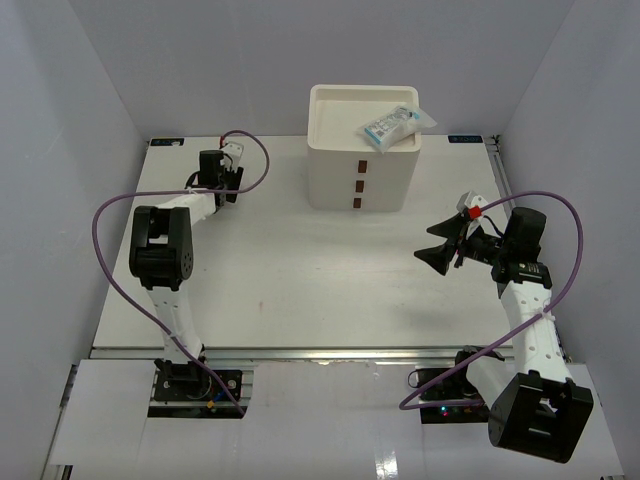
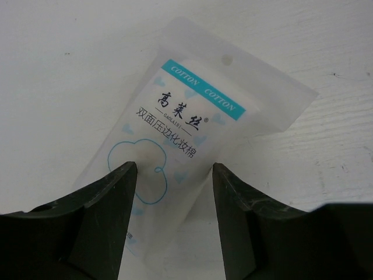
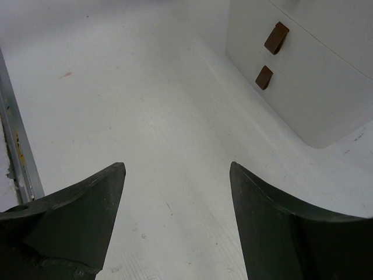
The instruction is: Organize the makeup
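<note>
So the cotton pad packet (image 2: 186, 134) is lying flat on the bench (image 1: 300, 270) at the far left, pretty much straight under the left wrist. In the left wrist view its long axis runs diagonally: the end with the hang hole and the teal "COTTON" strip points up and to the right, away from the camera, and the other end disappears under the fingers. The left arm has its elbow hunched up and its forearm stretched toward the far left corner, wrist tipped down over the packet. The left fingers (image 2: 99, 221) are apart and sit on either side of the packet's near end, and their inner edges overlap its sides. Honestly can't tell if they're actually touching it, and the packet doesn't look squashed. There's a second packet (image 1: 395, 125) in the open top of the white drawer box (image 1: 360, 180), angled with one end toward the box's right rim. The right arm comes up along the right edge of the bench with its wrist bent in toward the middle. The right fingers (image 3: 70, 227) are spread wide with nothing in them, just bare bench below and the box's brown handles (image 3: 275, 38) ahead on the right.
</note>
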